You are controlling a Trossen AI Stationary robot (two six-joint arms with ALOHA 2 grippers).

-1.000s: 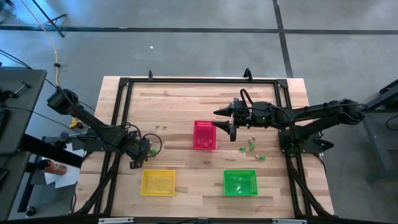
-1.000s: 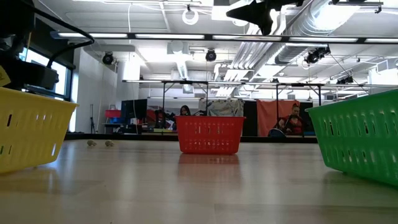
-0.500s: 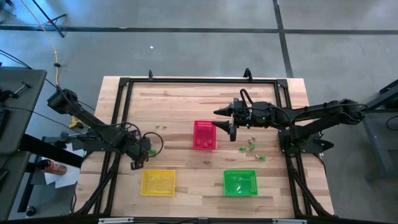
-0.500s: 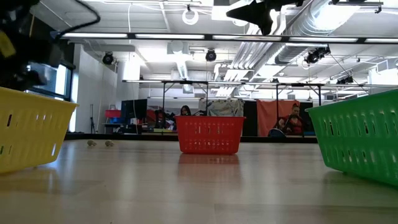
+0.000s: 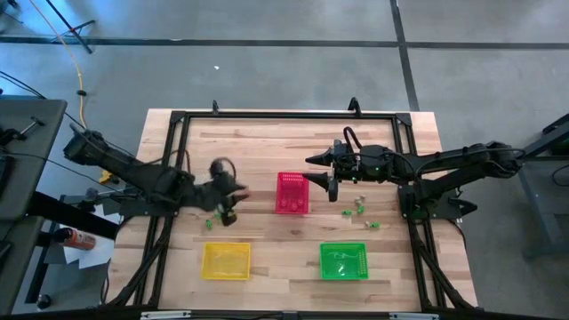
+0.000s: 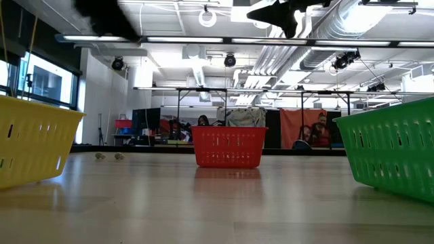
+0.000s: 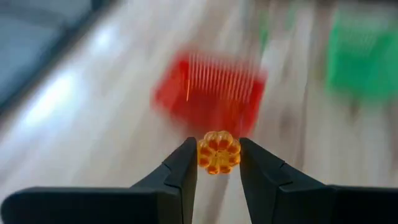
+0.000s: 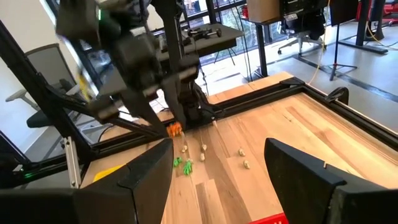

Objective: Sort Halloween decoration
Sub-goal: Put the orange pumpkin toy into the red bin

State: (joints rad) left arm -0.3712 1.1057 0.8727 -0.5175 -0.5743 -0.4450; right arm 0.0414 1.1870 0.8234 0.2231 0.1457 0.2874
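Left pincer (image 7: 218, 163) clamping orange trinket (image 7: 218, 152), now swinging away from yellow basket (image 5: 226, 260) toward red basket (image 5: 292, 193) (right pincer (image 5: 331, 186) waiting, partly open).

You see a red basket (image 5: 292, 193) at the wooden table's (image 5: 267, 151) centre, with yellow (image 5: 226, 260) and green (image 5: 343, 260) baskets apart along the near edge.
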